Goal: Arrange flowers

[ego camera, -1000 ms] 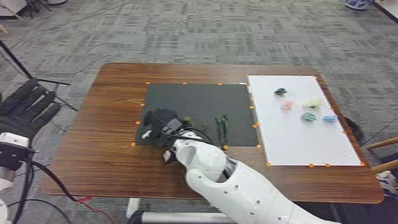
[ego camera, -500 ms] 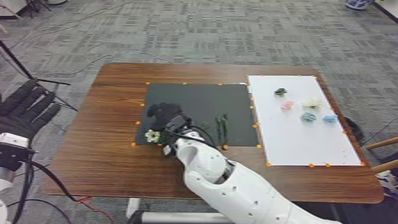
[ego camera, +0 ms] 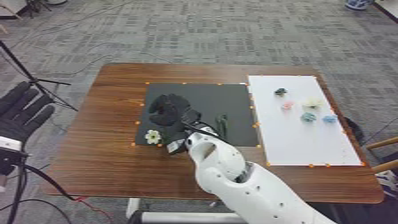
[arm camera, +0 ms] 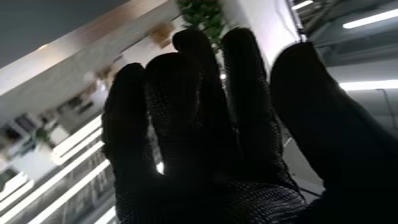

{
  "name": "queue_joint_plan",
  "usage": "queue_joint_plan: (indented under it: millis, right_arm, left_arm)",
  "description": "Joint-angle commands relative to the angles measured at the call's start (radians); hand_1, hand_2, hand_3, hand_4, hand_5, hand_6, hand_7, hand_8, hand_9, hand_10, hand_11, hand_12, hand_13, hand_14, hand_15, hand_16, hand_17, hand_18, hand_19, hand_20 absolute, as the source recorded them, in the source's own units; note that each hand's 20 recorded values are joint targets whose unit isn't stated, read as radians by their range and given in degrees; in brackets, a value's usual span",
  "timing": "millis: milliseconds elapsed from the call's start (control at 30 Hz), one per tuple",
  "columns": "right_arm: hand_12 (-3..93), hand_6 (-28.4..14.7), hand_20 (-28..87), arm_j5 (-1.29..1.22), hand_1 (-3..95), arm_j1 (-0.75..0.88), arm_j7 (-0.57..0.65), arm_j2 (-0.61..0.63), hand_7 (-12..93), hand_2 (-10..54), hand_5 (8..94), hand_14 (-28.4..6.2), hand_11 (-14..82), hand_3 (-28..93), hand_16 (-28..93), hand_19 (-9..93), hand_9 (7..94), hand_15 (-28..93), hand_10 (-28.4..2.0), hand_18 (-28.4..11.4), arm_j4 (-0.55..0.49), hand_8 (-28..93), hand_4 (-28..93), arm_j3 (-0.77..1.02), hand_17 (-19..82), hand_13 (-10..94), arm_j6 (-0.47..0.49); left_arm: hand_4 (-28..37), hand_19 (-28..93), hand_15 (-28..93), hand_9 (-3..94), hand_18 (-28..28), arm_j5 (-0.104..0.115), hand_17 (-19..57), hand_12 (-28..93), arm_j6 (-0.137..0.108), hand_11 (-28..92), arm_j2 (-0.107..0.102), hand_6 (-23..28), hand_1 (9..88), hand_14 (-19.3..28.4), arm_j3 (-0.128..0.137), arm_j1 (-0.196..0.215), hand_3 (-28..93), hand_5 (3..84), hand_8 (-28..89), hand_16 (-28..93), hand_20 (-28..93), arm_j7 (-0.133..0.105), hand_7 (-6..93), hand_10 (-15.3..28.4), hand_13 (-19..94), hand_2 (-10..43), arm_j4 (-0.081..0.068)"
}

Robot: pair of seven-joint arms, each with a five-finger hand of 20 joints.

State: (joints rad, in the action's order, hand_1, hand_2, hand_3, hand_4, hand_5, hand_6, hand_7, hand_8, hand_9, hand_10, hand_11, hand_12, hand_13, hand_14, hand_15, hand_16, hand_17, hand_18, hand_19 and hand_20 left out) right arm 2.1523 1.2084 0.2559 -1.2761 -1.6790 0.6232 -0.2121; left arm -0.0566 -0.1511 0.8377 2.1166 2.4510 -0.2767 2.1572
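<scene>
My right hand (ego camera: 169, 109) is over the black mat (ego camera: 209, 95) in the head view, its fingers relaxed and holding nothing. Close up in the right wrist view, the same hand (arm camera: 209, 150) has its fingers extended and its thumb apart. A white flower (ego camera: 153, 136) lies on the mat's near left corner, apart from the hand. Green stems (ego camera: 222, 127) rest on the mat to the right of the hand. Pink (ego camera: 287, 105), cream (ego camera: 312, 103), teal (ego camera: 308, 117), blue (ego camera: 330, 119) and dark (ego camera: 281, 92) blooms lie on the white board (ego camera: 306, 145). My left hand (ego camera: 19, 112) is open beyond the table's left side.
The brown wooden table (ego camera: 107, 115) surrounds the mat and board, whose edges carry orange markers. A black stand (ego camera: 35, 78) is on the floor beyond the table's left side. A wooden chair (ego camera: 384, 142) stands at the right.
The white flower has come into sight at the mat's near left corner as my right hand moved off it, mainly upward. My left hand shifted slightly.
</scene>
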Motion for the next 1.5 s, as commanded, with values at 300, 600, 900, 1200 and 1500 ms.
queue_joint_plan:
  millis: [300, 600, 900, 1200, 1500]
  right_arm:
    - [16.5, -5.2, 36, 0.268, 39.4, 0.119, 0.237, 0.203, 14, -3.7, 61.6, -13.0, 16.7, 81, 29, 79, 62.3, 68, -17.3, -24.9, -0.115, -11, -26, 0.366, 29, 63, -0.031]
    - [15.5, -6.1, 35, 0.255, 47.5, 0.263, 0.402, 0.328, 13, -9.2, 58.0, -12.1, 14.4, 79, 30, 79, 57.7, 68, -17.7, -24.8, -0.145, -10, -26, 0.608, 29, 62, 0.13]
    - [14.6, -7.1, 35, 0.234, 50.3, 0.413, 0.488, 0.398, 11, -9.5, 59.0, -11.4, 12.8, 76, 31, 81, 56.8, 66, -18.0, -25.5, -0.216, -10, -28, 0.735, 29, 62, 0.288]
    - [13.4, -5.6, 34, 0.239, 65.0, 0.443, 0.447, 0.389, 10, -9.5, 58.5, -6.3, 10.2, 70, 38, 80, 56.2, 60, -14.5, -24.6, -0.174, -10, -28, 0.752, 29, 64, 0.351]
    - [12.3, -5.1, 34, 0.246, 63.6, 0.431, 0.439, 0.379, 11, -9.5, 57.0, -5.6, 9.3, 66, 38, 80, 54.8, 58, -13.6, -24.4, -0.09, -11, -28, 0.716, 30, 65, 0.254]
  left_arm:
    - [-28.3, 23, 22, 33.4, 13.3, 0.021, -3.5, 14, 0.009, 10, 0.028, 8.3, 22.6, 14.1, 0.082, 0.064, 62, 38.3, -6, -1, 11, -0.037, 6.5, 12.6, 24, 19.5, 0.018]
    - [-28.3, 23, 23, 34.4, 13.3, 0.018, -3.5, 13, 0.002, 10, 0.056, 8.0, 21.6, 13.8, 0.122, 0.113, 65, 38.8, -6, -1, 11, -0.049, 6.9, 11.8, 24, 19.2, 0.043]
    - [-28.3, 23, 23, 33.3, 13.2, 0.015, -3.5, 14, -0.007, 11, 0.063, 8.5, 22.5, 14.0, 0.131, 0.119, 66, 38.6, -6, -1, 11, -0.045, 6.9, 13.0, 24, 18.0, 0.048]
    - [-28.3, 24, 24, 33.2, 13.2, 0.006, -3.6, 14, -0.014, 12, 0.065, 8.7, 25.5, 13.9, 0.138, 0.118, 67, 38.5, -6, -1, 11, -0.033, 7.2, 13.2, 24, 17.4, 0.053]
    - [-28.3, 24, 25, 33.1, 13.2, 0.01, -3.7, 14, -0.019, 12, 0.063, 8.8, 25.6, 14.0, 0.131, 0.111, 67, 38.5, -6, -2, 11, -0.031, 7.5, 13.3, 24, 17.3, 0.053]
